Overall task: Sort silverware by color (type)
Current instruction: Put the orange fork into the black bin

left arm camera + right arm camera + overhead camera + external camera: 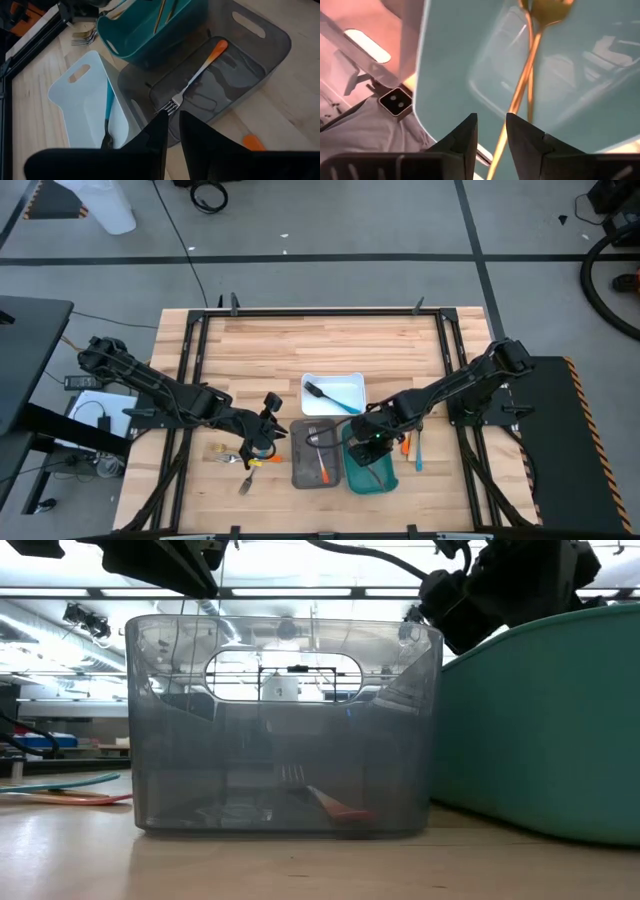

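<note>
So the right gripper (372, 442) is hanging over the teal tray (385, 480) at about 6 o'clock on the worktop (260, 340), and its wrist view shows 2 gold pieces (522, 85) lying in the tray bottom with the jaws apart and nothing between them. Looks to me like a drop just finished. Best way to close that out: lift straight up and clear the tray wall before swinging toward 4 o'clock, where an orange piece (406, 446) and a blue piece (419, 450) lie just beside the tray.

The right arm reaches in from 3 o'clock, elbow bent, wrist tipped down into the tray.

The left gripper (262, 438) sits near 7 o'clock, arm stretched in from 9 o'clock, jaws narrow with only a slit and, as far as I can see, nothing in them. It hangs well above loose silverware (243, 465).

The grey tray (298, 470) holds 1 orange fork (196, 75), the white tray (350, 380) 1 blue-handled piece (333, 398).
</note>
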### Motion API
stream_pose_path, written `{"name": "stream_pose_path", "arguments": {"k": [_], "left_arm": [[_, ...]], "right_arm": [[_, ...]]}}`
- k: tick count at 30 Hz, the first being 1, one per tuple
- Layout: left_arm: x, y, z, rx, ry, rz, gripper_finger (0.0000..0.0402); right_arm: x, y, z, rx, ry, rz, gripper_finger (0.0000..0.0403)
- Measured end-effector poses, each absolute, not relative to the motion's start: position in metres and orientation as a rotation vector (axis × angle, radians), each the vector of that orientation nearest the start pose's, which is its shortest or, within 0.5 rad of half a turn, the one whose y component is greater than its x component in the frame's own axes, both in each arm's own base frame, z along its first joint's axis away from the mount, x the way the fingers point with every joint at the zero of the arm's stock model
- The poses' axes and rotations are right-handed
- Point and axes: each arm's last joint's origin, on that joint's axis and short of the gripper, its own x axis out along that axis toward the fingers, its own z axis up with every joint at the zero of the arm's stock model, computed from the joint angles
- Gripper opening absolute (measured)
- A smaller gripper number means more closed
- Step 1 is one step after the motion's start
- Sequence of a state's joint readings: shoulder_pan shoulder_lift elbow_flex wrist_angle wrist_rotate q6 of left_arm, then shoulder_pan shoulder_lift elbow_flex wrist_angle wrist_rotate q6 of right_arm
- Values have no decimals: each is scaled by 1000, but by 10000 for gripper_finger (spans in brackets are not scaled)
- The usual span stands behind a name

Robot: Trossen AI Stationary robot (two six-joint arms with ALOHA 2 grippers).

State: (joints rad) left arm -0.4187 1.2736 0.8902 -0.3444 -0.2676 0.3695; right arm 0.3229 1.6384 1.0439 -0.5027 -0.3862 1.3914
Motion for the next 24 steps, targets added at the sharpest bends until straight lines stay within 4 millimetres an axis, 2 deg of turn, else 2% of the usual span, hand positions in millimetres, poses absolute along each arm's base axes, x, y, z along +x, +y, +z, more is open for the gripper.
{"name": "stream_pose_path", "arguments": {"k": [10,15,18,24], "left_arm": [[243,-100,255,579,670,-268,55],[242,-99,253,528,703,-257,55],[240,-99,252,471,726,-254,55],[236,-102,249,374,773,-228,55]], "right_arm": [[297,107,201,1184,1353,-200,113],[291,104,212,1159,1322,-194,113],[282,101,217,1145,1351,-234,113],[254,90,217,1029,1497,-478,113]]}}
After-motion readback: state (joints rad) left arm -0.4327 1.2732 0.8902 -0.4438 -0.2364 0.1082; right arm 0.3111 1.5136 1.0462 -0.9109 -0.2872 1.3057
